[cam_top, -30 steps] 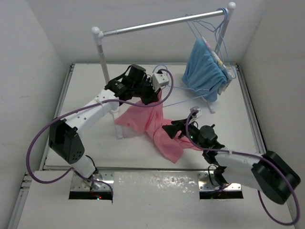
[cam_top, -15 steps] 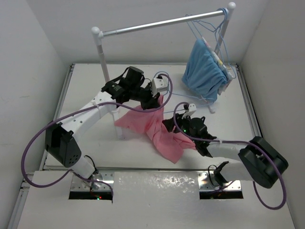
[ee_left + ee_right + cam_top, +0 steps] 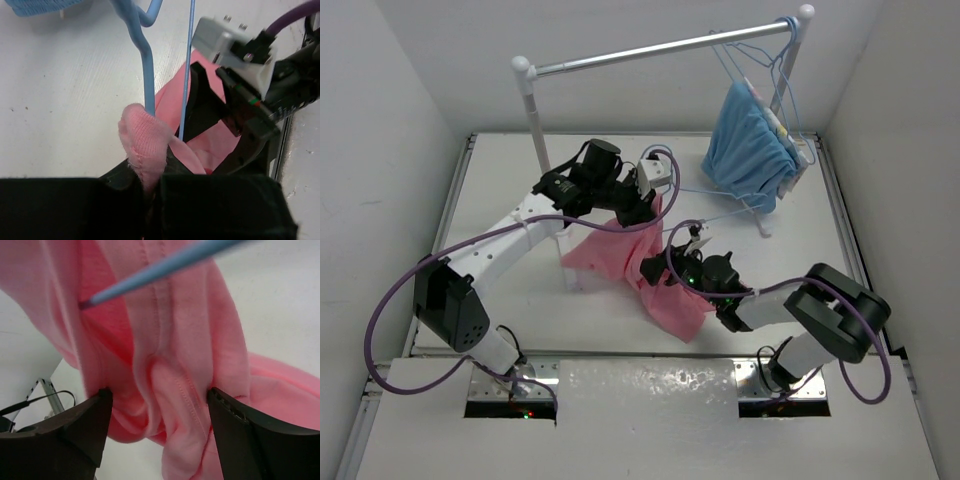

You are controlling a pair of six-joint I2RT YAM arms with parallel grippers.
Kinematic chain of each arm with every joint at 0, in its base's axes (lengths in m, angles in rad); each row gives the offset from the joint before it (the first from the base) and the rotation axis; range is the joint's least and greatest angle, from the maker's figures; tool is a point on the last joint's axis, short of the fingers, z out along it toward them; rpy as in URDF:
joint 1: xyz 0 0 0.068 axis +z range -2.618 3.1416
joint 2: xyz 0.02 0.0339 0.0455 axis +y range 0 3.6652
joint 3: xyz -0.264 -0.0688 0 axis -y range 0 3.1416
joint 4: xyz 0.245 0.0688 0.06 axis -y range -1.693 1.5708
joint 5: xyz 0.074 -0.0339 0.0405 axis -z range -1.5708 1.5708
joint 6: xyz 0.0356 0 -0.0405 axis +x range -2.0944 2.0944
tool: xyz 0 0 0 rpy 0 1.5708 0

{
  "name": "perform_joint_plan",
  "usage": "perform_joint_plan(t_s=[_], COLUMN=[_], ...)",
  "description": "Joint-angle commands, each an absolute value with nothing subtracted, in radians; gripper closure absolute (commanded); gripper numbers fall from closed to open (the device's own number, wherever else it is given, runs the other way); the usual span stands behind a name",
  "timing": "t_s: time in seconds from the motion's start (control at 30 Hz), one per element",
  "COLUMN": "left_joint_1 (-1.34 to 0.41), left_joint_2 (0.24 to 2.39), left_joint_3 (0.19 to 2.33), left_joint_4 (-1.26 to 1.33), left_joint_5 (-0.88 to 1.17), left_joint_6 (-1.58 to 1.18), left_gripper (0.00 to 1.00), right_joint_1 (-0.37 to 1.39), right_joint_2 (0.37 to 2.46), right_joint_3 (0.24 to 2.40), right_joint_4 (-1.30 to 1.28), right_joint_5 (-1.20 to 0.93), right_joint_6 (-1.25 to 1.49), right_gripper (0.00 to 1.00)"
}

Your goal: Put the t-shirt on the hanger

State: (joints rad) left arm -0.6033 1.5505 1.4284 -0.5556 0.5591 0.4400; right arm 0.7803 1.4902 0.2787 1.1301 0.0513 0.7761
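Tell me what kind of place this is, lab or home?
Likely a robot lab cell: bare white enclosure walls, a small clothes rail with wire hangers, left arm and right arm working a pink t-shirt.

Right fingers (image 3: 80,432) moved left, now straddling t-shirt (image 3: 170,365) fold.

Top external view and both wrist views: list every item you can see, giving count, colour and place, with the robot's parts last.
t-shirt: one, pink, bunched mid-table between the arms.
hanger: one, light blue wire, at the t-shirt's upper edge.
rail: one, silver on white posts, far side of the table.
garment: one, blue, hanging near the rail's right end.
spare hangers: several, light blue, on the rail above the garment.
table: one, white.
left end effector: one, black, shut on t-shirt cloth.
right end effector: one, black, open around a t-shirt fold.
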Motion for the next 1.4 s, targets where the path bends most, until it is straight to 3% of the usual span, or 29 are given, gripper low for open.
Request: perform_joint_plan(t_s=[0.0, 0.17, 0.27, 0.3, 0.37, 0.43, 0.6, 0.73, 0.87, 1.1, 1.37], left_joint_1=[-0.607, -0.603, -0.604, -0.603, -0.601, -0.589, -0.526, -0.511, -0.509, -0.503, -0.505], left_joint_2=[1.529, 1.506, 1.473, 1.462, 1.439, 1.416, 1.358, 1.321, 1.319, 1.27, 1.281], left_joint_3=[1.457, 1.424, 1.384, 1.359, 1.338, 1.336, 1.309, 1.229, 1.171, 1.097, 1.026], left_joint_4=[-0.489, -0.477, -0.454, -0.446, -0.44, -0.44, -0.454, -0.498, -0.621, -0.601, -0.508], left_joint_5=[0.589, 0.655, 0.655, 0.652, 0.647, 0.64, 0.606, 0.597, 0.608, 0.598, 0.336], left_joint_6=[0.39, 0.357, 0.351, 0.354, 0.362, 0.367, 0.451, 0.619, 0.816, 0.878, 0.868], left_gripper=[1.0, 1.0, 1.0, 1.0, 1.0, 1.0, 1.0, 1.0, 1.0, 1.0, 1.0], right_joint_1=[0.808, 0.813, 0.805, 0.804, 0.802, 0.793, 0.661, 0.52, 0.428, 0.252, 0.104], right_joint_2=[1.575, 1.65, 1.669, 1.67, 1.669, 1.646, 1.54, 1.392, 1.16, 0.876, 0.837], right_joint_3=[0.321, 0.299, 0.311, 0.317, 0.318, 0.282, 0.065, -0.028, -0.003, 0.032, 0.161], right_joint_4=[1.241, 1.27, 1.27, 1.272, 1.278, 1.272, 1.25, 1.099, 0.83, 0.505, 0.315], right_joint_5=[0.09, 0.26, 0.272, 0.265, 0.252, 0.277, 0.367, 0.345, 0.318, 0.301, 0.046], right_joint_6=[0.847, 0.945, 0.945, 0.945, 0.933, 0.942, 1.046, 0.926, 0.832, 0.828, 0.733], right_gripper=[0.25, 0.28, 0.51, 0.64, 0.77, 1.0, 1.0, 1.0, 1.0, 1.0, 1.0])
